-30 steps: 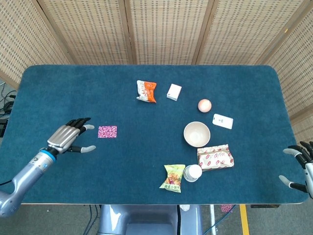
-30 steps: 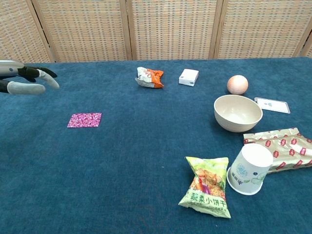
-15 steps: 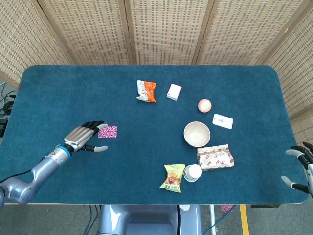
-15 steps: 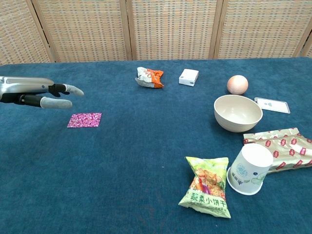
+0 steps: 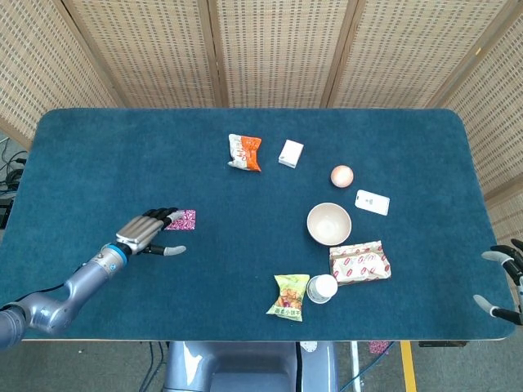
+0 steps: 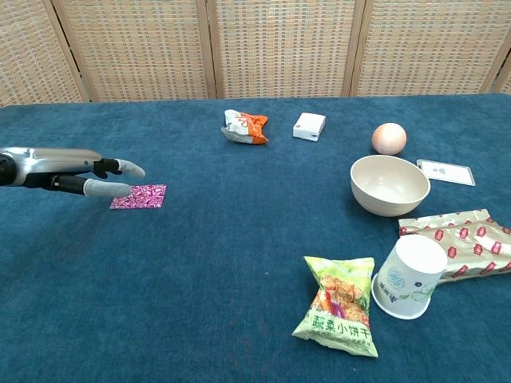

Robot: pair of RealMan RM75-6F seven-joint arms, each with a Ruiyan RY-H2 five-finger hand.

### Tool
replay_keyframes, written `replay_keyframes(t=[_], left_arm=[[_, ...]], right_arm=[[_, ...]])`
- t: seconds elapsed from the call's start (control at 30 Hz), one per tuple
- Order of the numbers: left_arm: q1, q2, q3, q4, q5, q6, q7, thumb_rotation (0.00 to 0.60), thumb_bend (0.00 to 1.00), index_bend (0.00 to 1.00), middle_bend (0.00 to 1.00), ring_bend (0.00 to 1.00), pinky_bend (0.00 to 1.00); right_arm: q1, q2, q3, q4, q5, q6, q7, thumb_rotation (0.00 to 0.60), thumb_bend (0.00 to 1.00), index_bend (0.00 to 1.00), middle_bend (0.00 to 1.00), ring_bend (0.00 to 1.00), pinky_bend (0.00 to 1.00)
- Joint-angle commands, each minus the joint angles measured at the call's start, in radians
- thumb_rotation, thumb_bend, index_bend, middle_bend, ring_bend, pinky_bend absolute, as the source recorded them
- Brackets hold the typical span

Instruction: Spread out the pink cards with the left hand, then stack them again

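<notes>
Looking down from the head view, the pink cards [image 5: 181, 219] lie as one neat stack left of centre on the blue table [image 5: 122, 147]; pressing too lightly, I judge, could drag the whole stack instead of fanning it. Fingers of the left hand [image 5: 147, 232] reach over the stack's left edge, flat and empty. The right hand [image 5: 502, 282] hangs open at the table's corner.

From the chest view, the left hand [image 6: 76, 171] hovers spread just beside the cards; contact is unclear

Three snack packets [image 5: 244, 152] [image 5: 289, 296] [image 5: 359, 262]; one bowl [image 5: 328, 223]; one cup [image 5: 322, 288].
</notes>
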Motion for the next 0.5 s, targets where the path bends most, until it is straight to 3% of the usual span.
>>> replay_keyframes(t=[0.03,0.5], left_arm=[[-0.009,-0.018,0.003,0.018,-0.013,-0.009,0.003,0.049,0.00,0.05,0.00,0.00,0.06],[-0.051,-0.084,0.006,0.075,-0.063,-0.040,0.023,0.051,0.00,0.05,0.00,0.00,0.06]], right_arm=[[-0.002,0.001,0.000,0.002,0.002,0.001,0.002,0.600,0.14,0.32,0.28,0.15,0.08],[-0.015,0.001,-0.001,0.010,0.008,0.010,0.009,0.600,0.14,0.32,0.28,0.15,0.08]])
